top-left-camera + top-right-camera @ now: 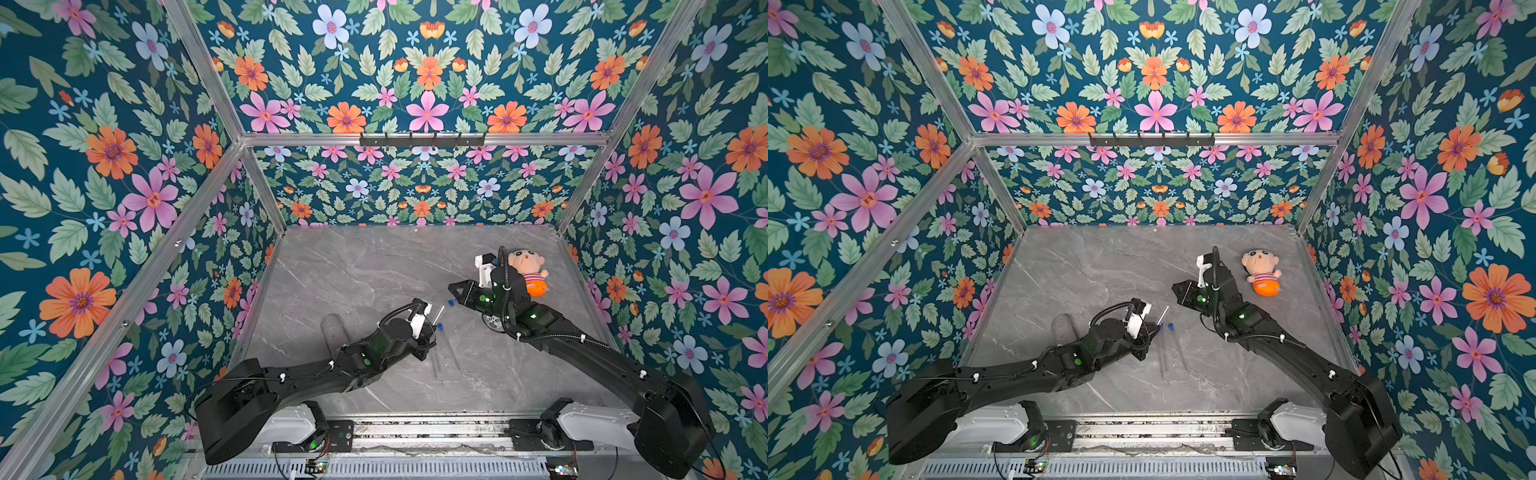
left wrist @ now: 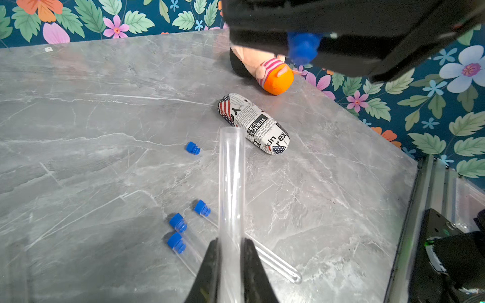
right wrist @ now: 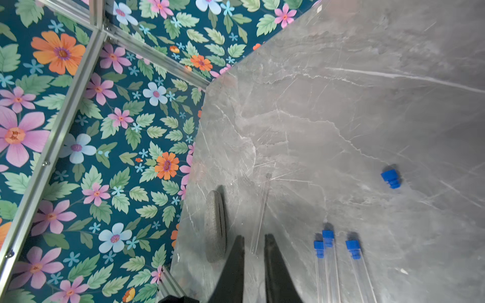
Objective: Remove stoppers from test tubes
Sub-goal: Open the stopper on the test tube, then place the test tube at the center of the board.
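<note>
Gripping a bare tube (image 2: 231,170), the left claw (image 2: 231,240) risked cracking it; the right claw (image 2: 304,39) pinched a stopper (image 2: 303,52), apt to roll.

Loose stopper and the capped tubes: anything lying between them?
Nothing: bare tabletop separates the loose stopper from the capped tubes, shown in the right wrist view.
</note>
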